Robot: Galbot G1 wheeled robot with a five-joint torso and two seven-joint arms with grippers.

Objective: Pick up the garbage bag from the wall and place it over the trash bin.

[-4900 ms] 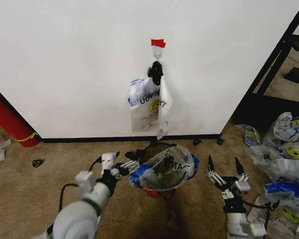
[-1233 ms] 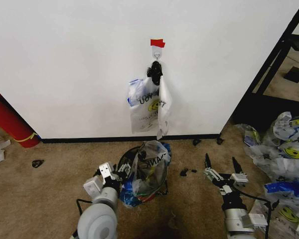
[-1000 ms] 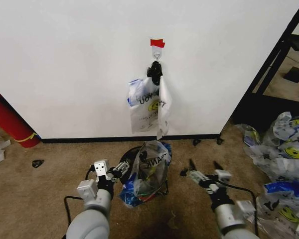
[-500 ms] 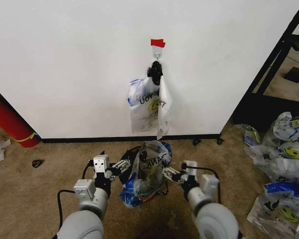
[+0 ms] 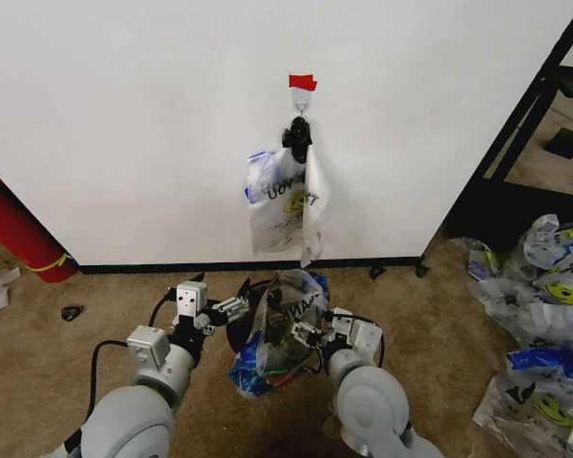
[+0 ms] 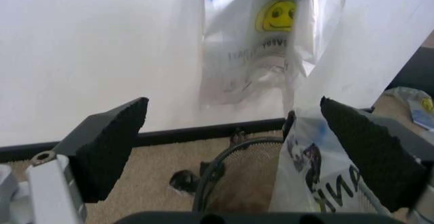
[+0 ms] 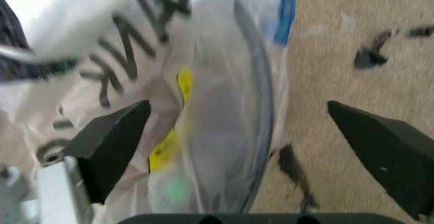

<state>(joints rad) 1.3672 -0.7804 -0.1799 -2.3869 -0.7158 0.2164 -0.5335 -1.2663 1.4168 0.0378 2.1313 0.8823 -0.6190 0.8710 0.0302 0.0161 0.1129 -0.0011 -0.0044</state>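
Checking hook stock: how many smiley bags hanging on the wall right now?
1: a single garbage bag hangs from the hook on the wall, under the red tape. More could be layered behind it; can't tell.

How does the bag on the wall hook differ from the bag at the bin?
The hanging bag dangles flat from the hook, clear of the floor; the bag at the bin stands bunched over the trash bin. No gripper is near the hanging bag; the other sits between left gripper and right gripper. Both are translucent with smiley print.

Rounded pale-grey arms, white boxy wrist blocks, black cables, black wedge-shaped pincer pads (image 6: pixel 112 145)
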